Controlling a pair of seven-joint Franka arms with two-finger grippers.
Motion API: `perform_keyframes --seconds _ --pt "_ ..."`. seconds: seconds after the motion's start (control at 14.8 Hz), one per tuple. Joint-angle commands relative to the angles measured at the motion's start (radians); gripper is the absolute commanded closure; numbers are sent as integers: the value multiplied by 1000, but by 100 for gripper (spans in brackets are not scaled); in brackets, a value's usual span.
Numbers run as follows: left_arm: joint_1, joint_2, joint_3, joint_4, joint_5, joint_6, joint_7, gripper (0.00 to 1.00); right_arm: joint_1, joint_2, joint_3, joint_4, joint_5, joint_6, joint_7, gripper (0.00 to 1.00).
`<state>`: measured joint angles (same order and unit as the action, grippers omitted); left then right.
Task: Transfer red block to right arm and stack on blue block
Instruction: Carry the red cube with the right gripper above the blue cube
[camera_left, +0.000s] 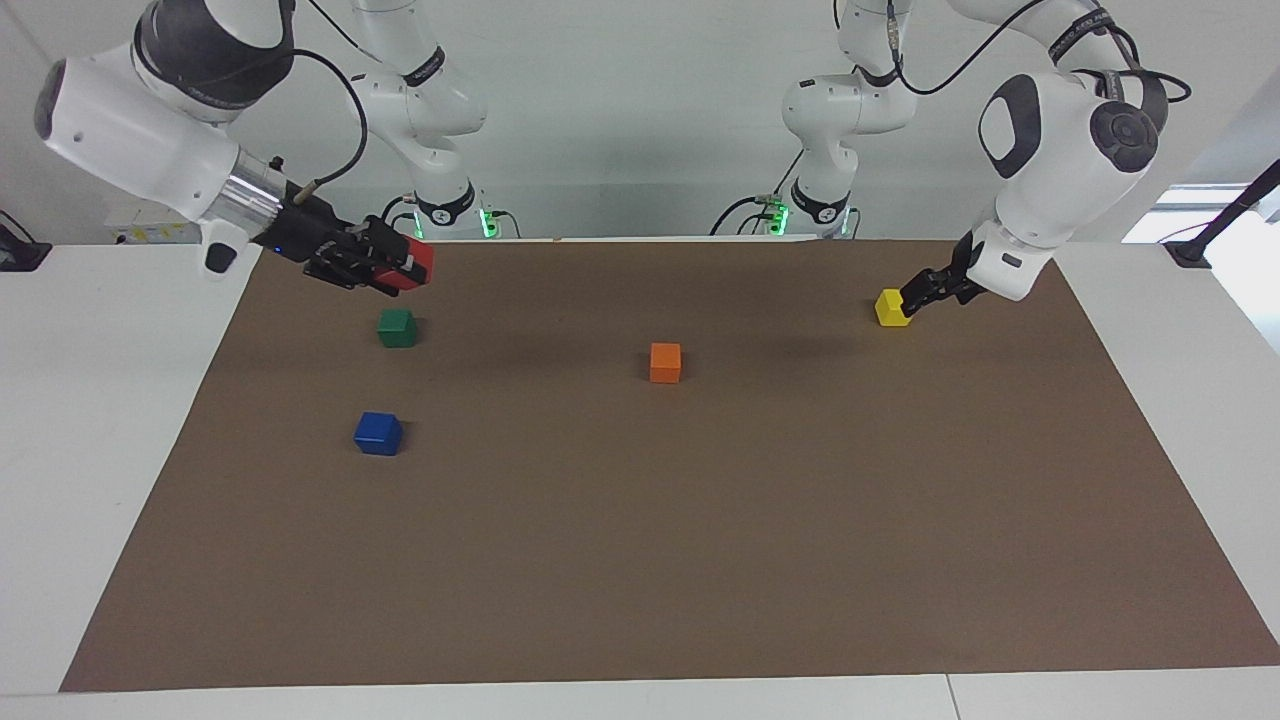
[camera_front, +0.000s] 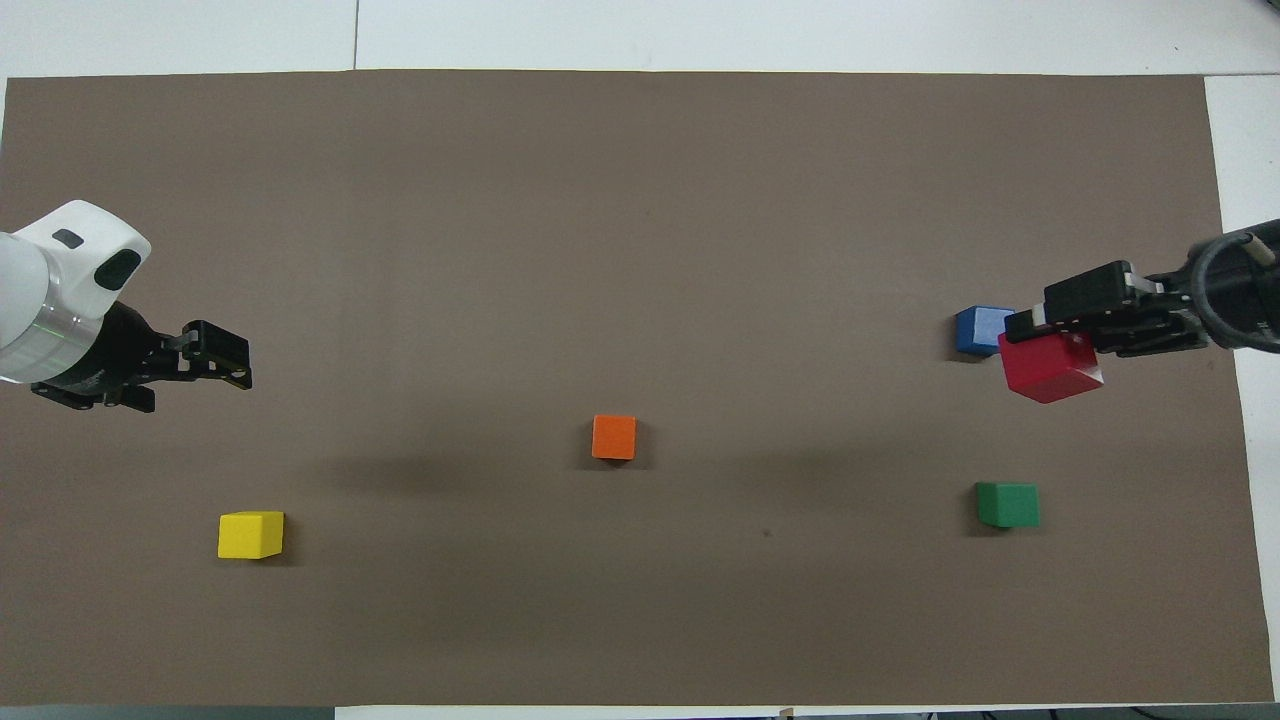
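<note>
Right gripper (camera_left: 385, 268) clamps the small red cube (camera_left: 412, 264) aloft for stacking on the blue cube (camera_left: 378, 433); left gripper (camera_left: 915, 296), fingers open, waits above the brown mat (camera_left: 640, 560).

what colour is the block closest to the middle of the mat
Orange; the orange block sits alone there, clearest in the overhead view.

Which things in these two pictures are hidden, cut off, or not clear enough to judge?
- Blue block: in the overhead view the raised right gripper and its red block cover one edge.
- Left gripper: in the facing view its tips overlap the yellow block.
- Left gripper, overhead view: the arm's body is cut by the picture's edge.
- Right arm, overhead view: cut by the edge.
</note>
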<state>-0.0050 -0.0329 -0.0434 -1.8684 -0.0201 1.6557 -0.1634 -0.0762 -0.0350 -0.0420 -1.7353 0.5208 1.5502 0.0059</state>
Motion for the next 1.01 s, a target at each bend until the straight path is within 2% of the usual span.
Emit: perform_keyframes --seconds 0.0,0.27,0.4,0.54,0.67,0.74,0.81,0.88,0.94 --pt "-4 -45 -1 21 43 -30 76 0 -4 -31 13 34 -190 4 34 100" --pt "-10 -76 -1 15 42 -93 102 0 76 -33 28 20 -451 72 89 100" --pt "-3 -76 2 14 34 -82 97 0 90 -29 30 -16 -514 137 82 100" --pt "-6 -99 4 -32 35 -36 117 0 98 -28 33 -75 -554 223 71 100" --pt "-10 -67 5 11 43 -46 124 0 102 -2 33 -95 -588 293 69 100" --pt "-12 11 19 72 45 -107 124 0 93 15 33 -93 -622 310 59 100" --pt "-13 97 13 216 39 -187 122 0 82 26 33 -95 -624 321 43 100" --pt "-23 111 7 248 38 -226 119 0 79 33 33 -102 -624 333 42 100" --pt "-26 102 7 239 37 -235 114 0 76 38 33 -124 -622 362 40 100"
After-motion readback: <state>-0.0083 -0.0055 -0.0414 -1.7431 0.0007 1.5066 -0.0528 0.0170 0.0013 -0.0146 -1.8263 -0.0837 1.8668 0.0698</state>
